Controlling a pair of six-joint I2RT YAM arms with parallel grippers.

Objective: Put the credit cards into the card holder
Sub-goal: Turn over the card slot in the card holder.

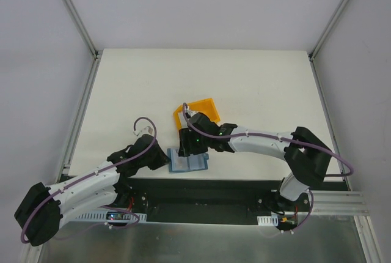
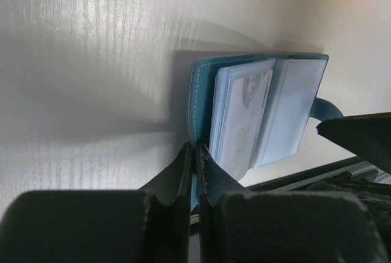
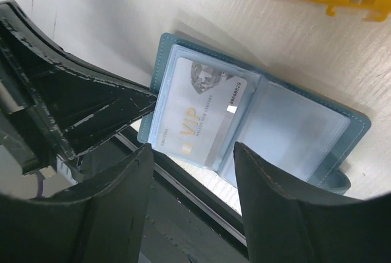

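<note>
the card holder (image 3: 293, 131) lies open on the table (image 1: 244, 85) at its near edge, between the 2 arms and on the near side of the yellow bin (image 1: 197, 111). the left gripper (image 2: 194, 156) has its fingers pressed together on the outer rim of the holder's left cover, pinning that flap down. 1 credit card (image 3: 198, 116), pale with gold "vip" lettering, sits on the left half of the holder, apparently slid into the clear sleeve there; whether it is fully home i cannot tell. the right gripper (image 3: 192, 153) hovers just above that card, fingers spread and nothing between them. i judge the step in hand to be the seating of this card: it looks let go, with the holder braced for it. the sleeve on the right half looks empty. other pale cards show in the yellow bin, and the right arm hides much of the bin from above, so i cannot say how many are there. the next move, as i read it, calls either for a light push along the card's long side to seat it, or for the right arm to lift clear and fetch another card, the left pinch left as it is. a slanted push could buckle the sleeve or drag the holder out of that pinch.
</note>
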